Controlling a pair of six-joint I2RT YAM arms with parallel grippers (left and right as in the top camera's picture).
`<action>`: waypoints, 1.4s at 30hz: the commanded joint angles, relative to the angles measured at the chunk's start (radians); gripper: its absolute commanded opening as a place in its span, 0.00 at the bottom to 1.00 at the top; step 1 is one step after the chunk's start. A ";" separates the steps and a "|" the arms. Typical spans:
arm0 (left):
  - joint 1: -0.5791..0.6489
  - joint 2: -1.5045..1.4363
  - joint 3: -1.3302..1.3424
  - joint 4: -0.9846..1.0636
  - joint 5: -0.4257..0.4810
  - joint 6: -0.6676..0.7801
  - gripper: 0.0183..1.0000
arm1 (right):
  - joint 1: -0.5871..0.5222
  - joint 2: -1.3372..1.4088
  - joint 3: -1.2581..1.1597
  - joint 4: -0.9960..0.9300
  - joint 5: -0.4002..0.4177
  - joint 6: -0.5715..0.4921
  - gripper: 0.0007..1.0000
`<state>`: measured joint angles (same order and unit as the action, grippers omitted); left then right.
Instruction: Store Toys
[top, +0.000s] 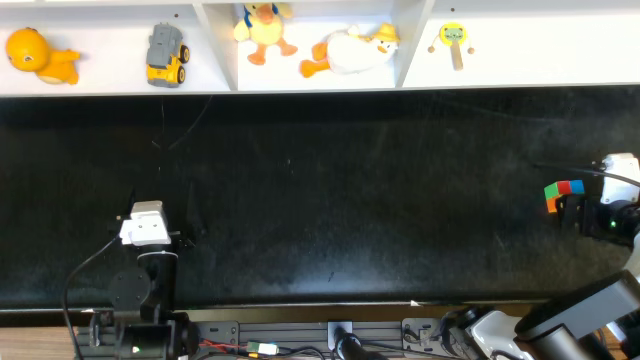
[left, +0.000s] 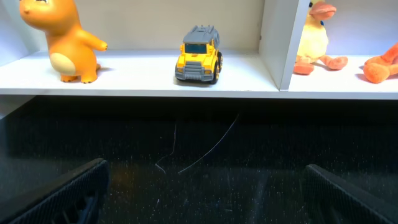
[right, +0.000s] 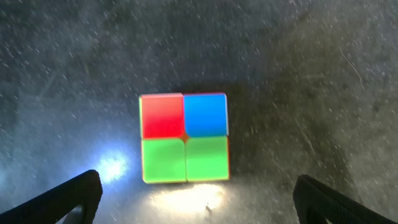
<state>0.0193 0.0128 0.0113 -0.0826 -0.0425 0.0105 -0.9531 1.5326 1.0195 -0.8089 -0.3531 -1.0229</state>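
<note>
A small cube (right: 185, 137) with red, blue and green squares lies on the black table, also seen as the cube (top: 562, 194) at the far right. My right gripper (right: 196, 193) hangs open just above it, a dark finger (right: 62, 199) on each side, not touching. My left gripper (left: 205, 193) stands open low over the table at the front left, facing the white shelf (left: 186, 81). On the shelf stand an orange figure (left: 62, 37), a yellow truck (left: 199, 55), a yellow duck (top: 264, 28), a white duck plush (top: 352, 50) and a small rattle (top: 454, 40).
The shelf (top: 320, 85) runs along the table's far edge, split by white dividers (left: 277, 43). The black tabletop (top: 330, 190) between the arms and the shelf is bare. Cables and mounts line the front edge.
</note>
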 joint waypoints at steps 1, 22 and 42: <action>-0.004 -0.011 -0.003 0.002 -0.012 0.019 1.00 | 0.025 0.021 0.030 0.001 -0.045 0.037 1.00; -0.004 -0.011 -0.003 0.002 -0.012 0.019 1.00 | 0.069 0.108 0.030 0.020 0.032 0.127 0.98; -0.004 -0.011 -0.003 0.002 -0.012 0.019 1.00 | 0.069 0.117 0.030 0.051 0.031 0.138 0.63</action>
<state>0.0193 0.0128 0.0113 -0.0826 -0.0425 0.0105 -0.8875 1.6432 1.0195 -0.7708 -0.3103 -0.8913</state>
